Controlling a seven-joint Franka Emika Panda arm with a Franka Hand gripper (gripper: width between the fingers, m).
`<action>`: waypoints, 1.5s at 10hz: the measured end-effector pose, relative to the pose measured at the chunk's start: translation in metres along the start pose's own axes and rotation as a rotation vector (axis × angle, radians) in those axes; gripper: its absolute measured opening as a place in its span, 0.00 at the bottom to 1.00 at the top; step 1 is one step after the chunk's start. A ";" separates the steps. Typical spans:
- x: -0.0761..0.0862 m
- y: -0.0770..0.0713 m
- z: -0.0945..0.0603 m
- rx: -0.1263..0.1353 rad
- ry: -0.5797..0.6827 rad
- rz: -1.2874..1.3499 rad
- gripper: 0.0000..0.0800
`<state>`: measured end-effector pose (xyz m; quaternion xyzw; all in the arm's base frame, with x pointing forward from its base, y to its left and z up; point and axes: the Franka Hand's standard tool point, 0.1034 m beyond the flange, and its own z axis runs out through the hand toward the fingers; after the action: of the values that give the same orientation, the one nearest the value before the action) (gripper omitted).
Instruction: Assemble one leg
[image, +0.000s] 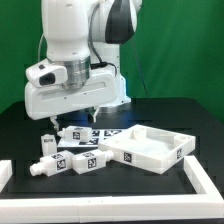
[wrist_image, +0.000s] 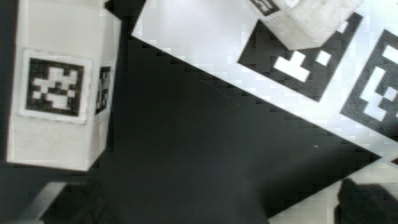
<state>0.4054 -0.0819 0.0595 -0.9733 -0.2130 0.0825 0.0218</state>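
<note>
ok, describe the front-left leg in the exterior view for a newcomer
Start at the large rimmed panel on the exterior view's right and follow the tagged posts toward its left. The leg is the last one, nearest the camera, lying flat.

Behind the fingers (wrist_image: 45, 205), the whole back of the room is a plain green wall (image: 175, 50), evenly lit and flat from edge to edge. Under the fingers and out to every side of them spreads a matte black tabletop (image: 25, 135), which catches a small pale glare (image: 127, 128) a little toward the exterior view's right of them. On the exterior camera's side of the fingers, low white rails (image: 207, 182) edge the table's two front corners, bright under the same soft light.
</note>
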 end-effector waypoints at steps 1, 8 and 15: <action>0.007 -0.004 -0.003 -0.020 0.011 -0.046 0.81; 0.068 -0.036 -0.016 -0.034 0.033 0.226 0.81; 0.069 -0.039 -0.014 -0.034 0.029 0.226 0.81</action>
<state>0.4535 -0.0179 0.0658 -0.9925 -0.1027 0.0665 -0.0013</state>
